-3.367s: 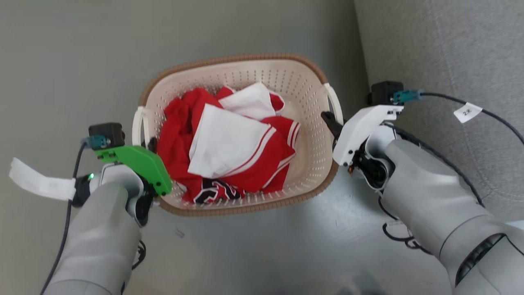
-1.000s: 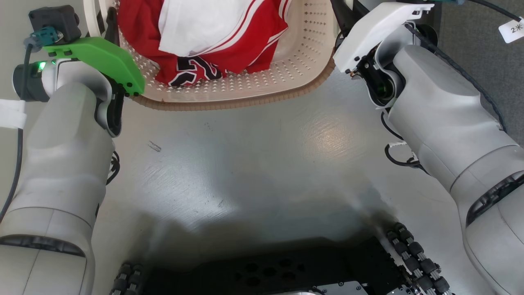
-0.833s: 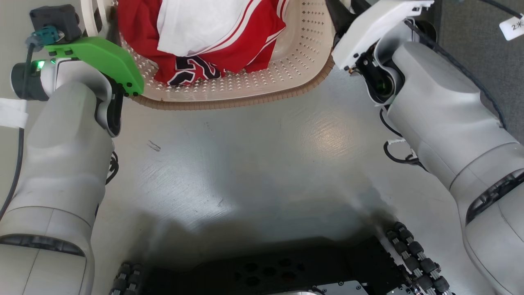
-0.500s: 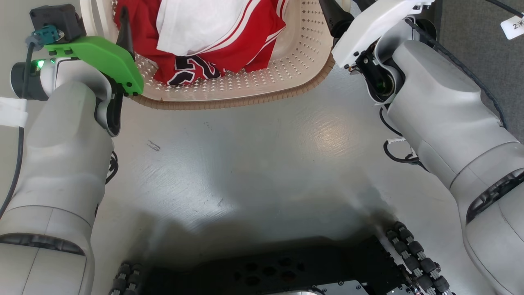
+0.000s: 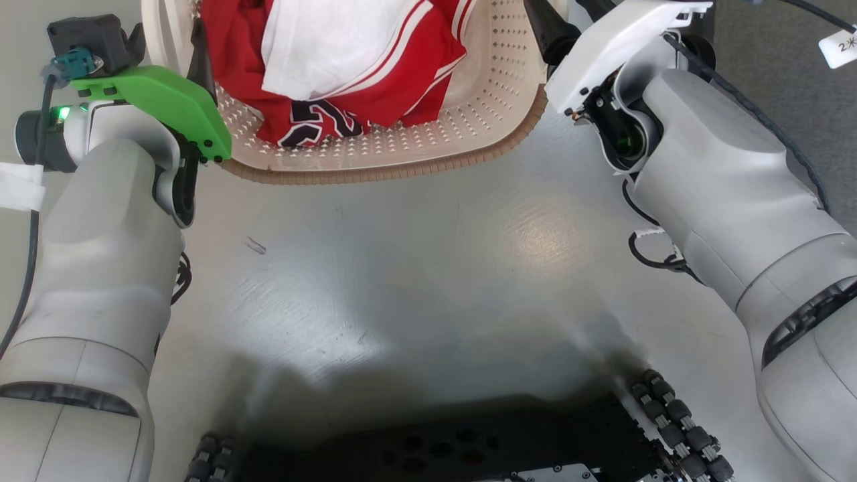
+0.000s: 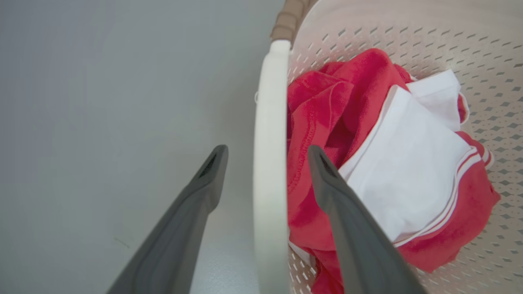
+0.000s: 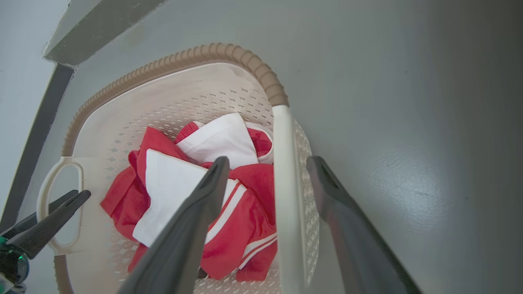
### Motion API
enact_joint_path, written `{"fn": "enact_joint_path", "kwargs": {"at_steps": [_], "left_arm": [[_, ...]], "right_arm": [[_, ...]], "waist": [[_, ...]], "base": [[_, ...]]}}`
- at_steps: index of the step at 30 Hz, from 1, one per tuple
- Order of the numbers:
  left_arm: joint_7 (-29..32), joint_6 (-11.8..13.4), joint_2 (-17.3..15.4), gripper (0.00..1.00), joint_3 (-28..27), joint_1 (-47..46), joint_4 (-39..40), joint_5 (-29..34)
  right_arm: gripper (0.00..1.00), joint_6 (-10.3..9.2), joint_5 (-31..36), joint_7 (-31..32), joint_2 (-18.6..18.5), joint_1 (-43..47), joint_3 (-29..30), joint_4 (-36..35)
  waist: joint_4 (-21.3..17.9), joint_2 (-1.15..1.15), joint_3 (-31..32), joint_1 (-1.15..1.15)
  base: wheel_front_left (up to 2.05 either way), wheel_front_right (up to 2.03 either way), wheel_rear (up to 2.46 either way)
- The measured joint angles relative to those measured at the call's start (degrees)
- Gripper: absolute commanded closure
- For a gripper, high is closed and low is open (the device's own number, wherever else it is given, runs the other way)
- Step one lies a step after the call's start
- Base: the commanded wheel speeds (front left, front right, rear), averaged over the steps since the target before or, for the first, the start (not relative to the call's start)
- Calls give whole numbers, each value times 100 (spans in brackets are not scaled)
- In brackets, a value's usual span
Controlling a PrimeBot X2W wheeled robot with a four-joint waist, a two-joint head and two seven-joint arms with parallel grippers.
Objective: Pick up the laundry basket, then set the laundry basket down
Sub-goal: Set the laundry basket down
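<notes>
1. Both grippers have spread their fingers off the side handles since one second ago. The laundry basket (image 5: 375, 175) rests on the grey floor (image 5: 428, 268) at 12 o'clock in the head view.
2. Laundry basket: cream-white perforated plastic walls, a brown woven-look rim and rounded corners. It holds crumpled red and white garments (image 5: 348, 60), one with a black-and-white print.
3. Head view: the far half of the basket is cut off by the top edge. The robot's black base (image 5: 435, 448) and its wheels lie at 6 o'clock.
4. Left wrist view: the basket wall (image 6: 408, 36) and garments (image 6: 388, 171) appear close up, at 3 o'clock of the left handle (image 6: 269, 122).
5. Right wrist view: part of the rim (image 7: 171, 94) is seen, with the garments (image 7: 184, 179) inside, the far handle loop (image 7: 45, 192) at 8 o'clock, and the left gripper (image 7: 79, 194) reaching to it.
6. Left gripper (image 5: 171, 47) (image 6: 266, 153): wide open. One finger is outside the basket and one inside over the red cloth, with the handle between them and a gap on each side.
7. Right gripper (image 5: 569, 17) (image 7: 267, 161): wide open. It straddles the right handle (image 7: 286, 171) and grips nothing.
</notes>
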State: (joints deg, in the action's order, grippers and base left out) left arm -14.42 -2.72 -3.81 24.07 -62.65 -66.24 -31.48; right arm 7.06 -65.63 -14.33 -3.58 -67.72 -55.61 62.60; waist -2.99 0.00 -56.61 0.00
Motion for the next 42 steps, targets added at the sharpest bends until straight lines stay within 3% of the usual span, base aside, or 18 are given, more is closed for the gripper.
{"fn": "enact_joint_path", "kwargs": {"at_steps": [20,42], "left_arm": [[0,-15,3,0,-170,378,111,-1],[0,-141,19,0,-506,1471,980,20]], "right_arm": [[0,0,-64,-1,1,279,35,221],[0,0,134,-1,-113,1103,604,-112]], "waist": [[10,0,685,0],[5,0,2200,0]], "base": [[0,0,0],[0,0,0]]}}
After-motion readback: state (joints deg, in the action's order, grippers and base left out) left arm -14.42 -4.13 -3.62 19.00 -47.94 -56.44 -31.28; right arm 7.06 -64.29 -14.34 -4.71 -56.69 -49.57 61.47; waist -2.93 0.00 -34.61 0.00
